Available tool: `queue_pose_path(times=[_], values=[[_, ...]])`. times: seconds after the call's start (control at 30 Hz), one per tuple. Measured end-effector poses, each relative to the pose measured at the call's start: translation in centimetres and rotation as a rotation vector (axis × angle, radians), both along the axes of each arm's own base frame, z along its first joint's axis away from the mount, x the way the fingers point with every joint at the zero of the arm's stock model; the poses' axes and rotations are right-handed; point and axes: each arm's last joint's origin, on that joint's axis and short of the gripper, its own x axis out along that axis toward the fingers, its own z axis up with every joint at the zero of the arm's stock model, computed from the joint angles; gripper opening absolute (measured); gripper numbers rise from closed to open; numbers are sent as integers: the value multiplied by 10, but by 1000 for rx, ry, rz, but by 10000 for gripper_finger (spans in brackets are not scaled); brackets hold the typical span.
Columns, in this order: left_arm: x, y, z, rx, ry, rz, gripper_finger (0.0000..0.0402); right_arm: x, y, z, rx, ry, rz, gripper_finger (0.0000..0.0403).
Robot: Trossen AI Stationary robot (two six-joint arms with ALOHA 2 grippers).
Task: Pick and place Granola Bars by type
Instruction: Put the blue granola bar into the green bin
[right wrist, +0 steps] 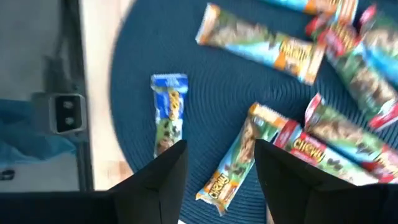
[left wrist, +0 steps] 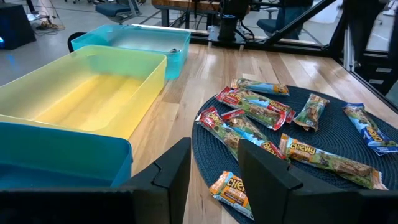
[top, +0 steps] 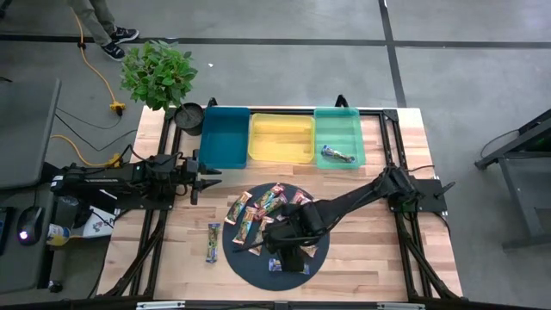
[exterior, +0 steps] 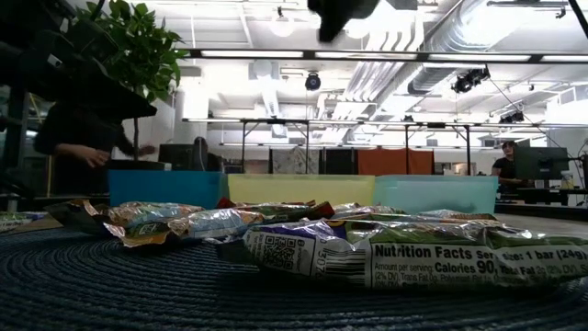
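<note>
Several granola bars (top: 263, 207) lie flat on a dark round mat (top: 245, 258) at the table's near middle. One more bar (top: 213, 242) lies on the wood left of the mat. A blue bar (top: 337, 155) lies in the green tray (top: 337, 120). My right gripper (right wrist: 221, 149) hangs open above the mat's middle, pointing steeply down. An orange-tan bar (right wrist: 233, 168) lies below the gap between its fingers, with a blue bar (right wrist: 168, 115) and a red bar (right wrist: 336, 146) beside it. My left gripper (left wrist: 214, 149) waits open by the blue tray (top: 225, 136).
Blue, yellow (top: 281, 138) and green trays stand side by side along the table's far edge. A potted plant (top: 159, 73) stands at the far left corner. Bare wood lies between the trays and the mat. A person's feet (top: 116, 43) show on the floor beyond.
</note>
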Motion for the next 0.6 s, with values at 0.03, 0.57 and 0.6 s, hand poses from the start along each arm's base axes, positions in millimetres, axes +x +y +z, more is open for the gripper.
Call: queue_pose_path(times=[0.03,0.57,0.6], values=[[0,0,0,0,0,1,131,-1,2,-7,3,14,-3,172],[0,0,0,0,0,0,131,-11,28,-70,131,42,25,180],[0,0,0,0,0,0,131,-11,28,-71,131,42,28,183]])
